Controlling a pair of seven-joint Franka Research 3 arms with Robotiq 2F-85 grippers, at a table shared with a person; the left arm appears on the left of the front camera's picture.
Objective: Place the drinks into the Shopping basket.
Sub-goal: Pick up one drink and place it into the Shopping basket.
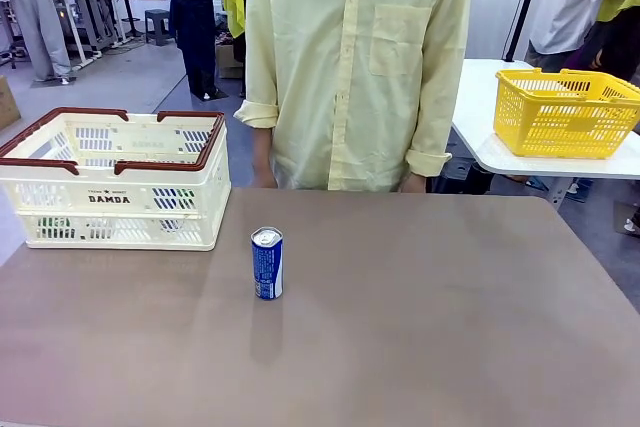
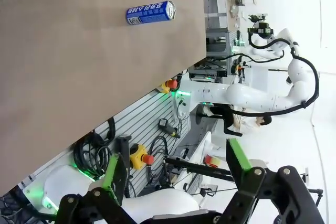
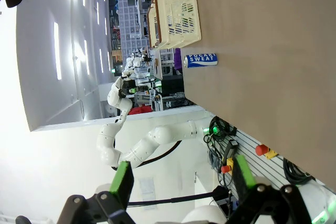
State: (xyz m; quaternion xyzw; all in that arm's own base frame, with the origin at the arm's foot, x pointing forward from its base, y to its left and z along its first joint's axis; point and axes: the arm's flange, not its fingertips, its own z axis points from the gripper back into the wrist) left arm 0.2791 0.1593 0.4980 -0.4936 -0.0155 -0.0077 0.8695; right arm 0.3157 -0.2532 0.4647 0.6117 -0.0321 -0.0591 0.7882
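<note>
One blue drink can with a silver top stands upright near the middle of the brown table. It lies sideways in the rolled left wrist view and right wrist view. The cream Shopping basket with its brown rim sits at the table's far left. Dark green and blue shapes show low through its side slots. My left gripper is open and holds nothing, back off the table's near edge. My right gripper is likewise open, far from the can.
A person in a pale yellow shirt stands at the far edge, hands down behind the table. A yellow mesh basket rests on a separate white table at the back right. Wide bare tabletop surrounds the can.
</note>
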